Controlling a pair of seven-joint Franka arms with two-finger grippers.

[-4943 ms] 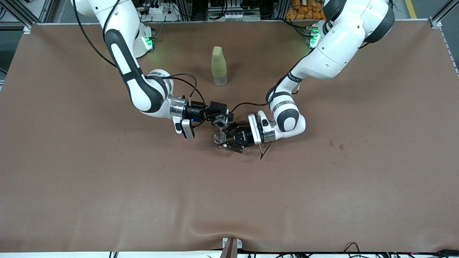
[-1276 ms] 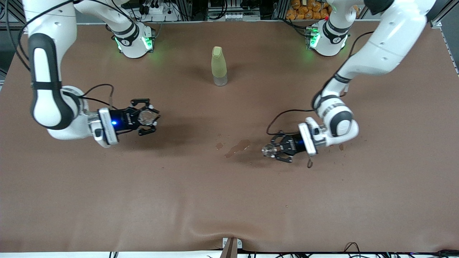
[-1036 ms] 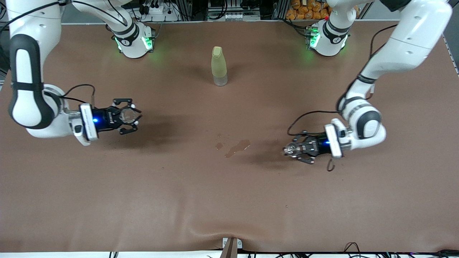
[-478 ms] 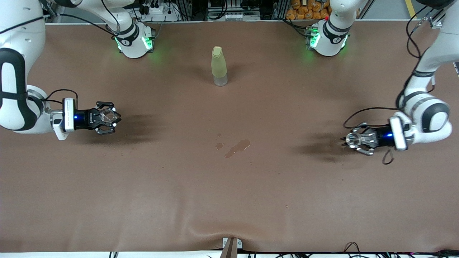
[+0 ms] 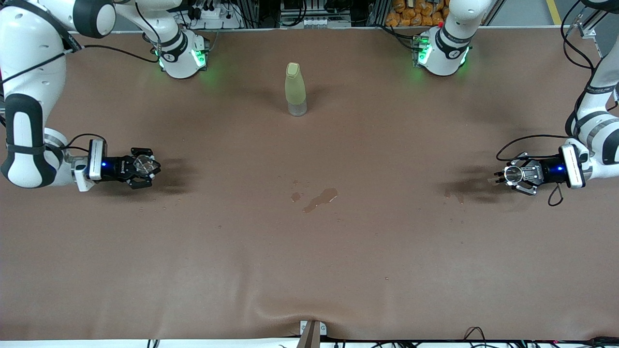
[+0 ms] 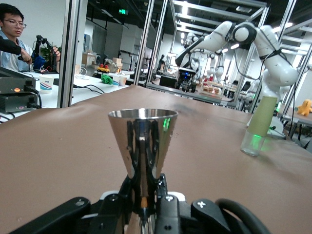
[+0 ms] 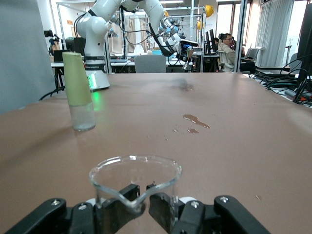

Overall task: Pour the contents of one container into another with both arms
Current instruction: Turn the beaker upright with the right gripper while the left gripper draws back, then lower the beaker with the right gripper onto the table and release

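In the front view the right gripper [image 5: 143, 167] sits at about nine o'clock over the tabletop [image 5: 309, 270], clenched round a clear glass beaker [image 5: 140, 164]; the left gripper [image 5: 513, 175] sits at about three o'clock, grasping a shiny metal cup [image 5: 512, 174]. Between them, near the centre, a spilled puddle [image 5: 319, 199] darkens the brown cover, and a pale green bottle [image 5: 295, 89] stands upright at twelve o'clock, well apart from both grippers. In the left wrist view the metal cup [image 6: 142, 144], cone-shaped and upright with its wide mouth up, is pinched at its narrow foot by the left gripper [image 6: 145, 207], with the bottle [image 6: 260, 126] farther off. In the right wrist view the beaker [image 7: 135, 184] stands upright in the right gripper [image 7: 141, 207], its spout toward the camera; the bottle [image 7: 79, 91] and puddle [image 7: 196, 120] lie farther off. No writing is legible
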